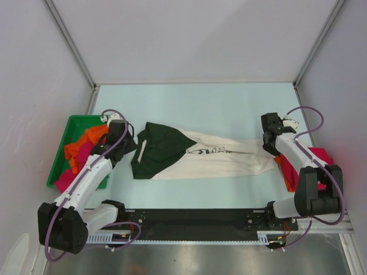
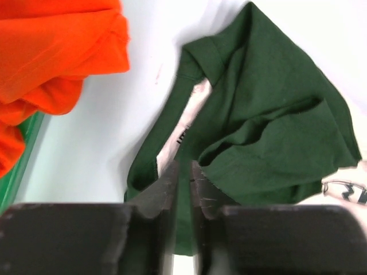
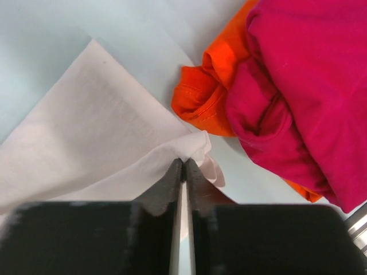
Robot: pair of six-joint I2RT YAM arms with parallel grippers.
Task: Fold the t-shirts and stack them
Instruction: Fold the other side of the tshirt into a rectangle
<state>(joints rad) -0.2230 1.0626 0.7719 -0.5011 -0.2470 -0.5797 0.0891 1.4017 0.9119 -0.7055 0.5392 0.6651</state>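
T-shirt (image 1: 200,157) in cream with dark green sleeves lies stretched left to right across the middle of the table (image 1: 200,103), print showing, between my two arms. My right claw (image 3: 183,163) is clamped tight on a corner of the cream cloth at the right end, and I judge that this grip keeps the cloth pulled flat for folding. My left claw (image 2: 183,169) sits over the green end at the left. Its fingers are only a slit apart with green cloth at the tips, and I cannot tell whether it grips. Orange and pink shirts (image 1: 80,149) are heaped in the green bin (image 1: 69,123) at the far left, within that arm's reach. A pink shirt (image 3: 304,86) on an orange shirt (image 3: 200,97) lies just right of the held corner, likely the stack.
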